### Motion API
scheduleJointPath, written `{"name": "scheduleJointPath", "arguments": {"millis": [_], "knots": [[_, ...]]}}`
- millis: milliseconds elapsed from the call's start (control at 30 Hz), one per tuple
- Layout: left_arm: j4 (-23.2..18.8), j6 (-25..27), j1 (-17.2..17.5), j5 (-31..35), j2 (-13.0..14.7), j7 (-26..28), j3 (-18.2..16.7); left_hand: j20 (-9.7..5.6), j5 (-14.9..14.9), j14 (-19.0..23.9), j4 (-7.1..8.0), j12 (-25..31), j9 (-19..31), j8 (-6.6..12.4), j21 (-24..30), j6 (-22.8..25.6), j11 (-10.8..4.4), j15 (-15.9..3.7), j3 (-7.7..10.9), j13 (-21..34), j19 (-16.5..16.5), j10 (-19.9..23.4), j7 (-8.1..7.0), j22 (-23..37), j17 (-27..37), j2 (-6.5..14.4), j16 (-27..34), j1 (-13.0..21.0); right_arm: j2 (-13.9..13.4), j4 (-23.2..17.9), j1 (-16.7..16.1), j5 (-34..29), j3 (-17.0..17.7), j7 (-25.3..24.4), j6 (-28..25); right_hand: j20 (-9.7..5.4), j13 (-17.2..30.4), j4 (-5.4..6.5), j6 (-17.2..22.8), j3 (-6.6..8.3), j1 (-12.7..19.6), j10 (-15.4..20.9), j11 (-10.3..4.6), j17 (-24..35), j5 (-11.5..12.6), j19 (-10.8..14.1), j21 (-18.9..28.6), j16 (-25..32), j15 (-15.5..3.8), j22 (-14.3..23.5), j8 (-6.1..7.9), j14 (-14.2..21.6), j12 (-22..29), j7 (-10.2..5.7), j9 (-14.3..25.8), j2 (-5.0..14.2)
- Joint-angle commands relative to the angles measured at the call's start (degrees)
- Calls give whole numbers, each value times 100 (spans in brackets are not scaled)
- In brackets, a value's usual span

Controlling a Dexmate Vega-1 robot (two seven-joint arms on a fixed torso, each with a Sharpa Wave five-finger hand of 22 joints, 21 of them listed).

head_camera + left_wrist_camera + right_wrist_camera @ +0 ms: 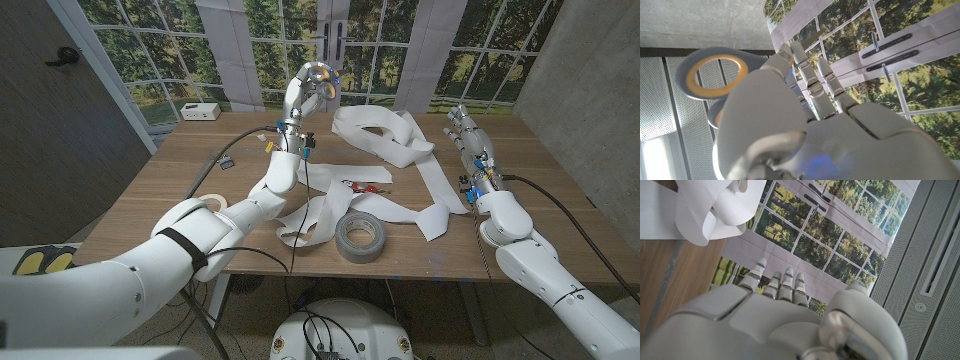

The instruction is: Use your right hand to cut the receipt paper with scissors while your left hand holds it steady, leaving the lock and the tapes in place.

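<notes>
Scissors raised in my left hand.
My right hand holds nothing, fingers straight, beside receipt paper.

A robot test room dressed up with a printed backdrop.

And we're looking at a wooden table set against a wall-sized print of windows and forest, its sheets visibly seamed, with bare concrete wall off the table's right edge, a dark panel with a door handle on the left, and a perforated metal ceiling overhead in the right wrist view.
</notes>
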Motion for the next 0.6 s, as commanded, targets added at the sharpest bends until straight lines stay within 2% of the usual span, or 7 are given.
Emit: {"name": "scheduleJointPath", "arguments": {"millis": [33, 133, 333, 400, 467, 533, 600], "knots": [[-103, 204, 126, -776, -148, -1115, -326, -557, 49, -58, 80, 684, -10, 62, 33, 39, -50, -524, 171, 223, 29, 263, -37, -57, -144, 53, -148, -179, -8, -80, -92, -33, 54, -26, 19, 20, 24, -13, 32, 27, -49, 1, 16, 10, -4, 22, -5, 15, -5, 17, -7, 44, 25, -21, 18, -12], [-154, 258, 155, -910, -165, -1311, -393, -573, 45, -65, 73, 685, -4, 66, 32, 33, -59, -527, 174, 237, 22, 260, -30, -71, -162, 52, -169, -177, -15, -115, -120, -37, 69, -40, 5, 18, 24, -15, 35, 31, -46, 0, 8, 9, -3, 22, -5, 15, -4, 17, -6, 47, 25, -21, 18, -10], [-338, 465, 224, -1340, -159, -1922, -488, -573, 30, -45, 86, 681, 105, 131, 66, -19, -34, -533, 184, 339, 83, 195, -140, -174, -271, 97, -276, -221, -18, -171, -172, -71, 92, -81, -11, 22, 24, -14, 32, 36, -49, -1, 11, 10, -4, 17, -7, 16, -8, 17, -7, 51, 24, -23, 18, -9], [-384, 525, 235, -1481, -155, -2150, -508, -490, 29, -57, 89, 673, 91, 133, 58, -14, -45, -528, 203, 374, 85, 186, -141, -233, -330, 102, -340, -244, -14, -179, -181, -77, 93, -82, -6, 21, 24, -15, 32, 37, -49, -4, 11, 10, -4, 20, -7, 15, -13, 17, -7, 49, 23, -25, 18, -9], [-362, 505, 229, -1481, -173, -2194, -540, -341, 32, -140, 120, 654, 104, 149, 50, -31, -34, -493, 239, 414, 113, 171, -131, -309, -437, 113, -471, -313, -8, -182, -189, -93, 91, -90, -2, 21, 24, -14, 33, 38, -51, -1, 10, 11, -4, 20, -7, 16, -10, 17, -7, 50, 24, -26, 17, -9], [-371, 496, 234, -1474, -179, -2228, -565, -118, 29, -413, 187, 633, 112, 175, -8, -60, -10, -404, 278, 471, 48, 190, -124, -405, -616, 94, -717, -486, 16, -193, -196, -76, 92, -106, -8, 23, 24, -13, 31, 39, -53, -4, 10, 11, -4, 20, -7, 16, -7, 17, -7, 52, 23, -21, 17, -9], [-368, 484, 233, -1433, -184, -2216, -589, -35, 27, -536, 201, 630, 91, 177, -36, -80, 17, -373, 300, 512, 34, 181, -91, -438, -703, 66, -813, -566, 18, -175, -196, -90, 85, -85, 24, 24, 24, -13, 29, 39, -54, -4, 7, 11, -5, 20, -7, 16, -6, 17, -8, 51, 23, -22, 17, -11]]}}
